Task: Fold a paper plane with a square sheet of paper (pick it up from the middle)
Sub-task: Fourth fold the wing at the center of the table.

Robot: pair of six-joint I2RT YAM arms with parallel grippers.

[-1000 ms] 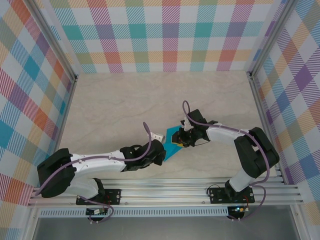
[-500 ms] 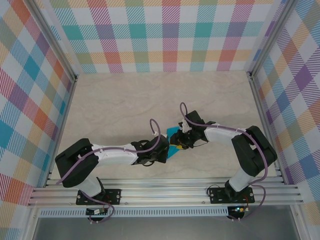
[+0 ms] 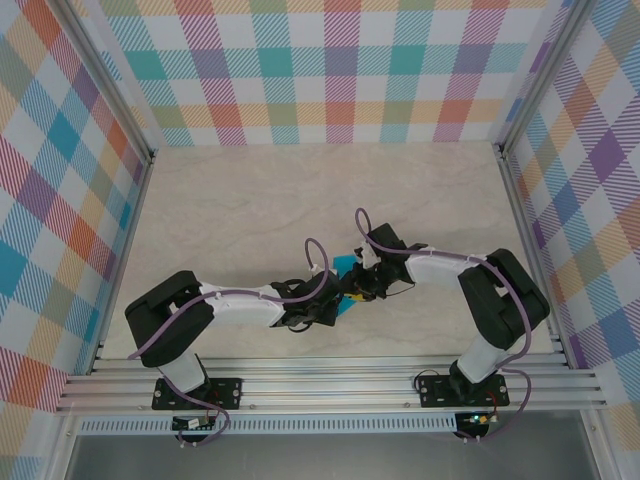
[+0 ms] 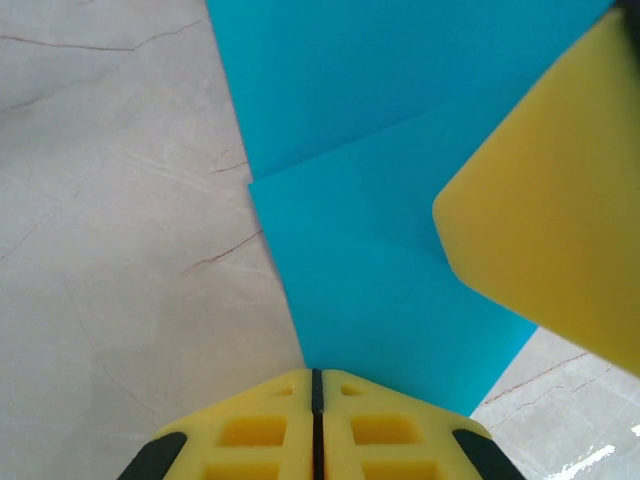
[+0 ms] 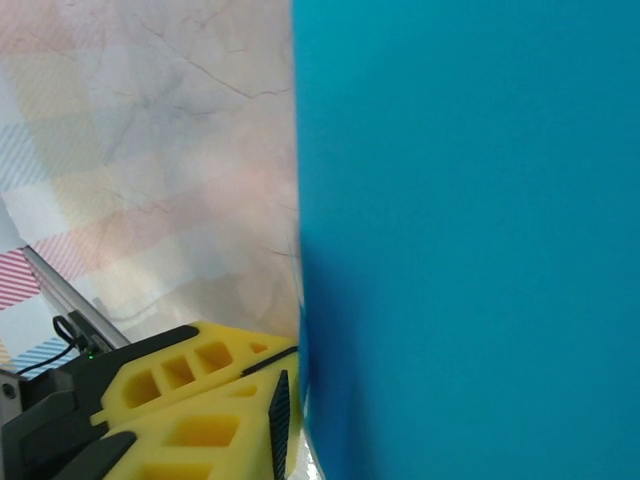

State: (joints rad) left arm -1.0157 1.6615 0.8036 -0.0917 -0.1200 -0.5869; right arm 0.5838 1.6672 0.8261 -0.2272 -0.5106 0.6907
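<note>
Left gripper: fingers pressed together on paper corner. Right gripper: against paper, far finger hidden, closure untellable. Risk: opposing pulls tear paper or skew folding.

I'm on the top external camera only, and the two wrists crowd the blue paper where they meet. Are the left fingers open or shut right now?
Observer: Shut. In the left wrist view the left fingers meet with no gap, their tips at the paper edge.
Operator: Any fold in it?
Observer: Yes. One layer overlaps another there, and its straight edge slants across the paper.
Operator: And the other arm's grip?
Observer: In the right wrist view one right finger sits against the paper's edge. The paper hides the other, so I cannot tell the grip.
</note>
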